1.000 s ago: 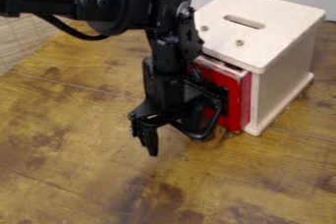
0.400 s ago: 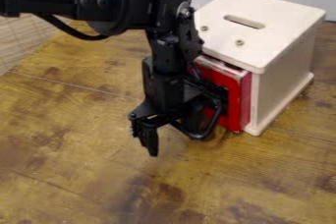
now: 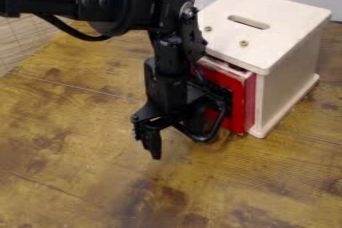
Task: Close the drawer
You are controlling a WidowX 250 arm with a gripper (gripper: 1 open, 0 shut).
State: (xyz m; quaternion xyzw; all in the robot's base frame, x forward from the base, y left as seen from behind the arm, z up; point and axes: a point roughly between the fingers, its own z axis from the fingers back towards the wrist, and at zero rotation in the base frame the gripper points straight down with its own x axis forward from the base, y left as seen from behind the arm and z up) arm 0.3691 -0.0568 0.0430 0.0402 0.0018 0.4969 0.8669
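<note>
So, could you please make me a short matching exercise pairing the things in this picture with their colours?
Things:
1. drawer
2. cabinet
3. handle
4. table

Colours:
A. cream-white
B. brown wood
C. red
D. black

Pairs: 1-C, 2-A, 3-D, 4-B

A worn wooden tabletop (image 3: 80, 172), streaked yellow and brown, is seen filling the view. A cream-white cabinet (image 3: 274, 42) is set directly on it at about two o'clock from the centre. Bare boards are shown from six to nine o'clock.
</note>
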